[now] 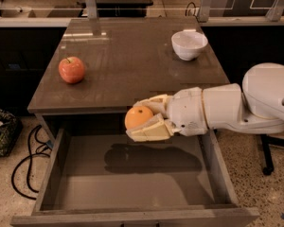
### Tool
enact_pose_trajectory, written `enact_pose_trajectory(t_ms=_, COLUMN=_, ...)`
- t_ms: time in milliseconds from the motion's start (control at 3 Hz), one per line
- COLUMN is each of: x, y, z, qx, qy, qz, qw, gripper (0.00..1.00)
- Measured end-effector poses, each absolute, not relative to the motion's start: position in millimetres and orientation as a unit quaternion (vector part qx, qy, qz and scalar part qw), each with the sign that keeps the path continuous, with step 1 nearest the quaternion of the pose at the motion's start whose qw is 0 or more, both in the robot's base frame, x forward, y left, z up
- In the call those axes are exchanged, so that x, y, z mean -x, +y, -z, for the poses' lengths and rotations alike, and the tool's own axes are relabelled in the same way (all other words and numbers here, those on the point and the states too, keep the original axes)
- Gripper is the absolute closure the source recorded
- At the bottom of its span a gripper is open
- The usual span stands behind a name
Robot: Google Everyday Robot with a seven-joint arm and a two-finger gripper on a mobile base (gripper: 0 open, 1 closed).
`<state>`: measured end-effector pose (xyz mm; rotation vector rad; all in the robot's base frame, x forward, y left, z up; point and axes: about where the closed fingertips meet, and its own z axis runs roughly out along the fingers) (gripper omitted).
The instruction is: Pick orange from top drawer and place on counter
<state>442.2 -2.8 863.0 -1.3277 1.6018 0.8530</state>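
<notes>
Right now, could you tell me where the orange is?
The orange is held in the claw, centre of view, above the open top drawer, in front of the counter edge.
</notes>
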Motion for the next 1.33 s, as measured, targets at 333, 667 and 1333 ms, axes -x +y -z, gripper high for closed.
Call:
enact_pose_trajectory(t_ms=333, x=-461, y=10, z=-892, qx=0.525, qy=0.658, qz=-0.320, qw=0.435, gripper=1.00)
enact_pose_trajectory(t_ms=667, x=-483, y=29, z=-912, qx=0.526, qy=0.668, qz=-0.290, qw=0.439, gripper=1.00)
enact_pose_trajectory(t_ms=1333, x=-498, y=24, z=-911, qx=0.518, qy=0.683, qz=-0.275, qw=0.435, gripper=1.00)
